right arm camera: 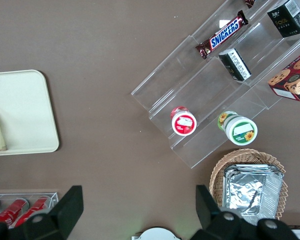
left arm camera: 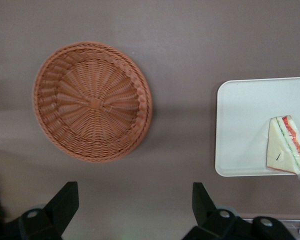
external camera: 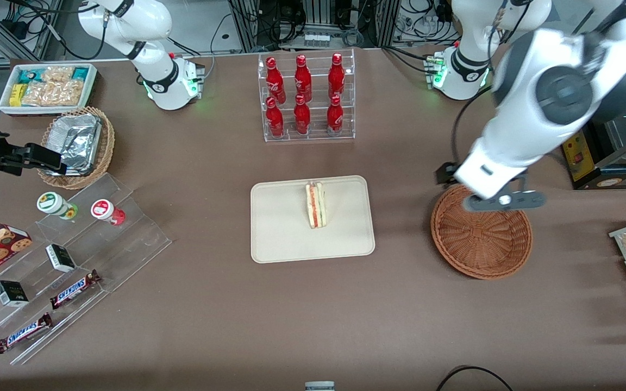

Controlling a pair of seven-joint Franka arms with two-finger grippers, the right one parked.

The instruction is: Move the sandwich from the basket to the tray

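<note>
Claw spread above basket; layered wedge sandwich on tray.

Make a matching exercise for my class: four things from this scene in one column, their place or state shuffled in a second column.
1 sandwich
2 basket
3 gripper
4 bottles

a empty, toward the working arm's end
b red, in a clear rack
c on the tray
d above the table beside the basket, fingers open

Pairs: 1-c, 2-a, 3-d, 4-b
</note>
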